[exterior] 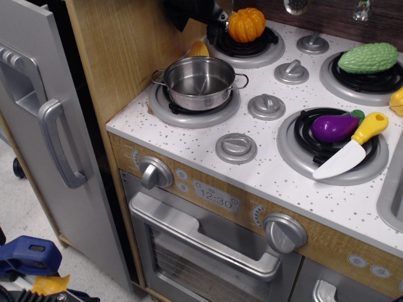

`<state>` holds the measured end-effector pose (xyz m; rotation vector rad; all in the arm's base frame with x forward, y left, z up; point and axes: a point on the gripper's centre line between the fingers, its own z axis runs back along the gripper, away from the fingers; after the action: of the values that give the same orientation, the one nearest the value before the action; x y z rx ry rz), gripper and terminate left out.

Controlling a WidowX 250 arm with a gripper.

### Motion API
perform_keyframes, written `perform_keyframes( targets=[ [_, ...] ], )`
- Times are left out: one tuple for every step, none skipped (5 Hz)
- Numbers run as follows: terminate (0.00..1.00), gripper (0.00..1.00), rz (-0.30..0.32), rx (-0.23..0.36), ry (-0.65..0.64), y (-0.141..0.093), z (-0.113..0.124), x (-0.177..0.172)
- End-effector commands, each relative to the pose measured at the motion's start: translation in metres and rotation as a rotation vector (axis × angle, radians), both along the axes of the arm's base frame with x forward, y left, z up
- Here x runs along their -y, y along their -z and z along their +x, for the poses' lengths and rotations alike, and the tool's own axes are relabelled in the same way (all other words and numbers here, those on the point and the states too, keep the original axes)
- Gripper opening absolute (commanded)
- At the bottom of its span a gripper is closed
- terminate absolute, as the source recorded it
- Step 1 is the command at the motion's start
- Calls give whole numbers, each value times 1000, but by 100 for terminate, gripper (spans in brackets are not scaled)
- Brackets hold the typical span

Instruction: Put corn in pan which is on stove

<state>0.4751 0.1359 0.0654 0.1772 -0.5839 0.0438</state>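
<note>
The shiny steel pan sits on the front-left burner, close to the stove edge. The corn — smooth, yellow-orange — peeks out just behind it, against the wood panel. The black gripper hangs just left of the ribbed pumpkin; its jaws cannot be made out.

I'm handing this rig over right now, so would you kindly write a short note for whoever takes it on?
Gripper: a dark shape at the top edge, just left of the pumpkin; fingers not discernible, nothing seen held.
Corn: on the stove top just behind the pan, partly hidden by its rim.
Pan: on the front-left burner, empty.
Done: nothing yet.
Left: grasp the corn, lift it, drop it into the pan.
</note>
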Motion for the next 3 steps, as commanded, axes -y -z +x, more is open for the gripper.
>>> perform_keyframes(
  targets=[
    [0, 100, 0, 0, 0, 0, 0, 0],
    [0, 100, 4, 3, 10, 2, 6, -6],
    [0, 100, 2, 16, 14, 5, 8, -6]
  ],
)
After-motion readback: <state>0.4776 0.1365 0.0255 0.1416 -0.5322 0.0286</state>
